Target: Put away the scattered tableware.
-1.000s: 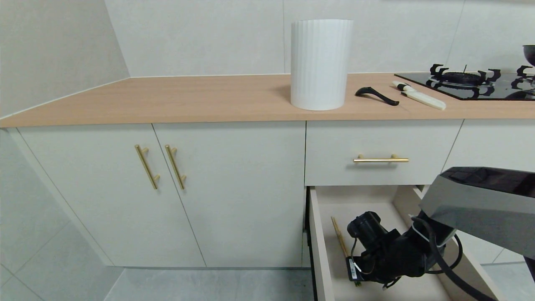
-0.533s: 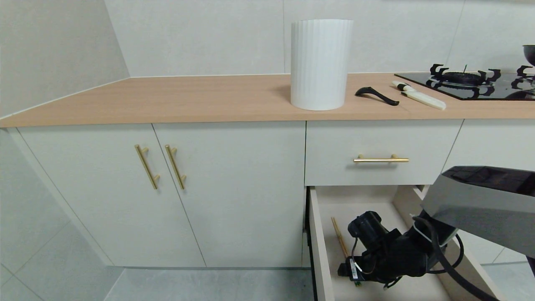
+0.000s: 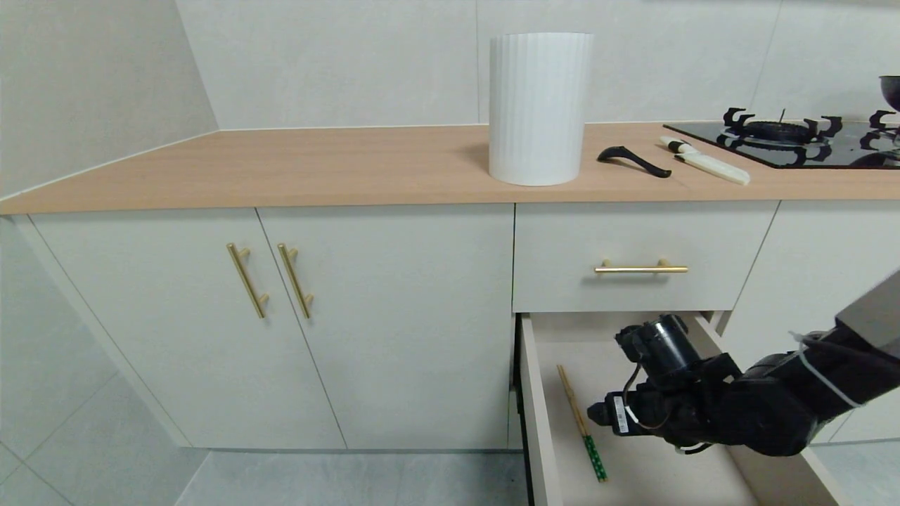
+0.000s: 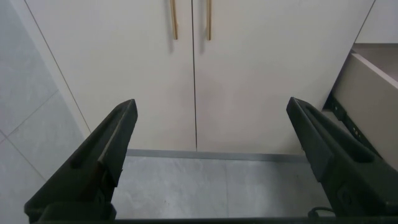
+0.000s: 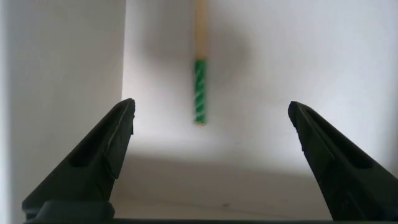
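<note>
The worktop (image 3: 316,165) runs well above both claws. The two-door cupboard (image 4: 196,74) faces the left claw (image 4: 211,102), whose fingers are spread wide with nothing between them. The open drawer (image 3: 538,407) lies directly beneath the right claw (image 3: 603,414), which hovers inside it, released, jaws wide apart. A white ribbed canister (image 3: 538,109) stands on the worktop high above the right claw, with a pale knife (image 3: 706,165) and a black utensil (image 3: 633,160) beside it. The green-tipped chopstick (image 3: 582,432) lies on the drawer floor under the right claw, between its fingers but touching neither.
</note>
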